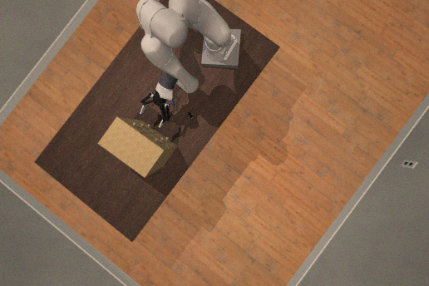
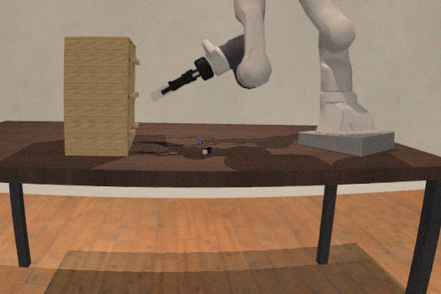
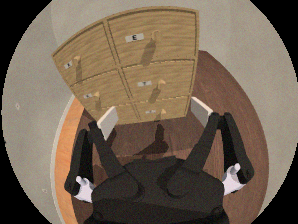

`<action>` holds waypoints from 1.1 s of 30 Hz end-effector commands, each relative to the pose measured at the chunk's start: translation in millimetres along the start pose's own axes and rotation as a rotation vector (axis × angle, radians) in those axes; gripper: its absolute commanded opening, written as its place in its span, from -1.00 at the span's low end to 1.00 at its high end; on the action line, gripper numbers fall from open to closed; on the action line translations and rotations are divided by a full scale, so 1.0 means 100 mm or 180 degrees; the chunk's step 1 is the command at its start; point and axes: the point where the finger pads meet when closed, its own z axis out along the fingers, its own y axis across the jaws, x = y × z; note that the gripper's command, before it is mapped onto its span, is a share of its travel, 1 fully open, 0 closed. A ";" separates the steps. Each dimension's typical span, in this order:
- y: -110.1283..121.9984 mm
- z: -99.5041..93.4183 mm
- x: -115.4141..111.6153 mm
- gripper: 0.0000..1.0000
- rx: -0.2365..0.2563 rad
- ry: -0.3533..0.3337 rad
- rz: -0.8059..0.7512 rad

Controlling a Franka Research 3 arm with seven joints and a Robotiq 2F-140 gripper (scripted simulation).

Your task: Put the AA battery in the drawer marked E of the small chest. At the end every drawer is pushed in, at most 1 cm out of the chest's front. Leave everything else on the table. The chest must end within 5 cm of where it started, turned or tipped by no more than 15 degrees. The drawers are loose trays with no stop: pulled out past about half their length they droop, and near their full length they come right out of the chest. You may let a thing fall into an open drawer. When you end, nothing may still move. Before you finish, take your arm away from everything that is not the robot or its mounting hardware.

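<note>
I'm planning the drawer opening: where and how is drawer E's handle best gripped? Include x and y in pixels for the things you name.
Grip the small handle (image 3: 155,35) itself, coming from the chest's (image 1: 130,146) (image 2: 96,95) (image 3: 195,30) front, with one finger on either side. It juts out from the closed face of drawer E (image 3: 175,47), so a squeeze there should allow a straight outward pull.

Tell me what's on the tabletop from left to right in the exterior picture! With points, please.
Tall tan wooden chest (image 1: 130,147) (image 2: 97,95) (image 3: 150,45) → tiny blue thing (image 1: 171,102) (image 2: 200,141) → small black-and-white cylinder (image 1: 190,115) (image 2: 207,150) → grey square base plate (image 1: 209,64) (image 2: 378,145)

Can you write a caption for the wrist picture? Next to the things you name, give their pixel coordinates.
Open end effector (image 3: 153,108) facing a wooden chest (image 3: 115,47) with drawer E (image 3: 170,50) closed.
</note>
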 end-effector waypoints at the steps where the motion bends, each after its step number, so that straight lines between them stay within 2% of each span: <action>1: -0.01 0.01 0.01 1.00 0.0011 0.0009 -0.0030; 33: -0.01 -0.02 0.06 1.00 0.0011 0.0009 -0.0030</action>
